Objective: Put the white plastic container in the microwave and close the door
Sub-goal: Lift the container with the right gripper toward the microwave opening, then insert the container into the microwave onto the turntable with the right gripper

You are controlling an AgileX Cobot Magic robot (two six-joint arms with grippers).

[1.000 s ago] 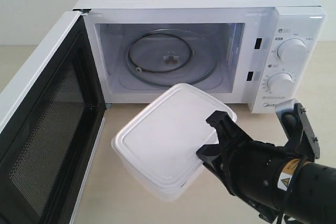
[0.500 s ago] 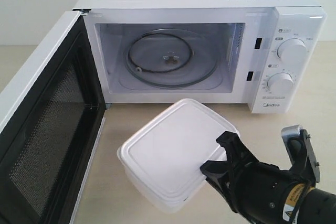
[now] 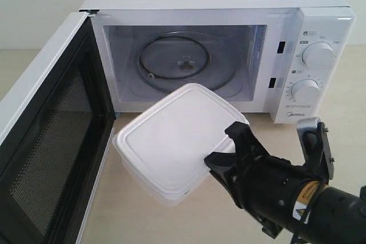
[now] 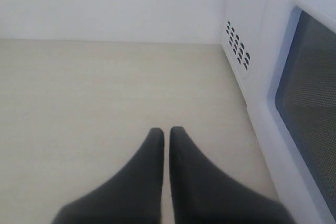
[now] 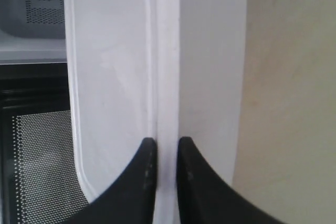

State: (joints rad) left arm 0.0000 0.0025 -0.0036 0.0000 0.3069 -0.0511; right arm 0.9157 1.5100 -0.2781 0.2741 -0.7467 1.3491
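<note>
The white plastic container [image 3: 171,138] hangs tilted in the air in front of the microwave [image 3: 229,44], low before its open cavity. My right gripper [image 3: 226,148] is shut on the container's rim at its near right corner; the right wrist view shows the container [image 5: 115,77] with its rim clamped between my right gripper [image 5: 167,142] fingers. The door [image 3: 51,135] stands swung wide open on the left, its dark mesh window facing in. The glass turntable [image 3: 186,61] inside is bare. My left gripper [image 4: 166,132] is shut and empty above the table, beside the microwave's outer wall [image 4: 262,66].
Two round dials [image 3: 317,55] sit on the microwave's right panel. The open door's edge [image 3: 100,158] reaches toward the front, close to the container's left side. The beige table [image 3: 131,215] runs around the microwave.
My right gripper has carried the container down and back, then up and to the left, nearer the cavity opening. The door and left gripper's surroundings look the same.
</note>
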